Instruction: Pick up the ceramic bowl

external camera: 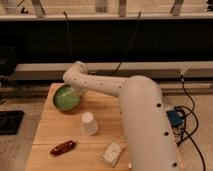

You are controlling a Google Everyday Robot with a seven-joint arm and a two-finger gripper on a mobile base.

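Wooden table (107, 107) holds the green bowl (66, 98); the gripper (71, 91), pressed together, pinches the bowl's rim.

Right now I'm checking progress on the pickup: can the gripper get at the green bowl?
Probably yes: the gripper is already at the ceramic bowl, jaws shut over it. The white cup stands apart nearby.

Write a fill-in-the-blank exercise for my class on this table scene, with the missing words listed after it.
1. The pincer is shut at the rim of the green ____.
2. The white cup stands ____ down on the table.
3. The reddish-brown packet lies ____ the camera than the cup.
4. The bowl sits near the table's far ____ corner as the camera sees it.

Missing words: bowl; upside; nearer; left
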